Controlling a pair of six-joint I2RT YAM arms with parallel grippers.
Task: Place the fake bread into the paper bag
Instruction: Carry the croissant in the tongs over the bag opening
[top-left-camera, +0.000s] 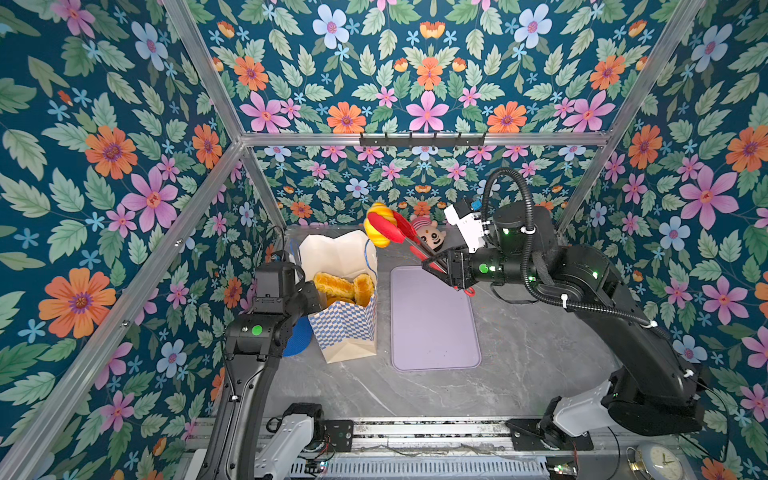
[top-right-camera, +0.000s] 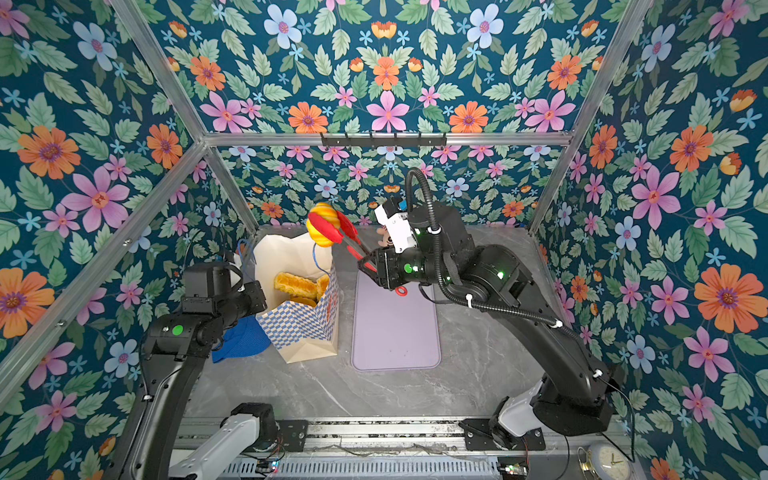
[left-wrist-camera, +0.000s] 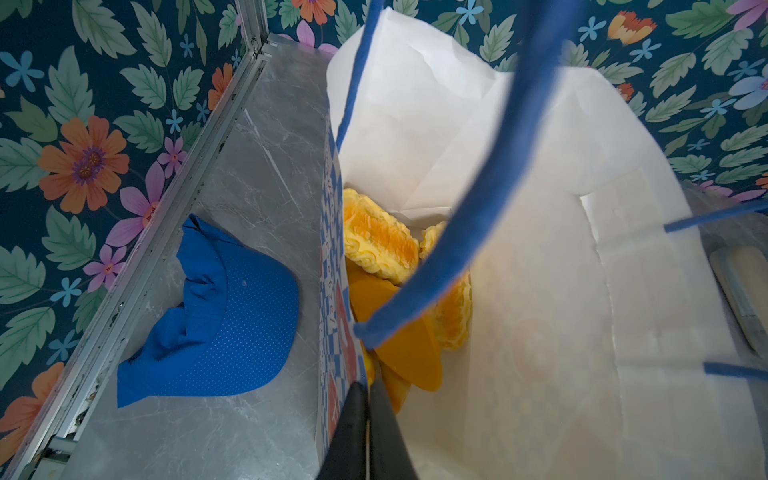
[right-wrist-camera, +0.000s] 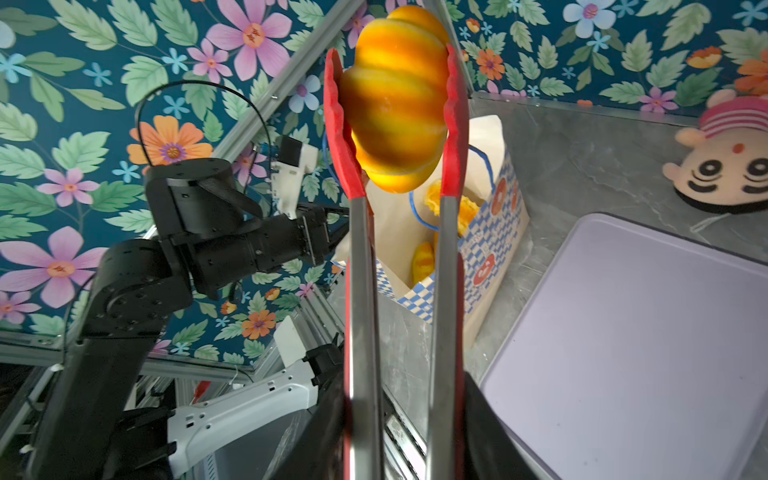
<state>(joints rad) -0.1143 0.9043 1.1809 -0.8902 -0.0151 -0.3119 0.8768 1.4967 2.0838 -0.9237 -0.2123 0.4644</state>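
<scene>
**Grey marble tabletop (top-left-camera: 519, 353), flowered walls (top-left-camera: 124, 166), and a striped loaf (top-left-camera: 379, 226) raised over the paper bag (top-left-camera: 345, 328).**
My right hand (right-wrist-camera: 403, 436) is clamped on red tongs (top-left-camera: 409, 241). That arm reaches toward the middle with the tongs angled up, pinching the loaf above the bag's far right corner. My left hand (left-wrist-camera: 368, 419) is closed on the bag's left wall. More fake bread (top-left-camera: 338, 286) lies inside. The orange marks on the bag's checkered band are too blurred to read.
</scene>
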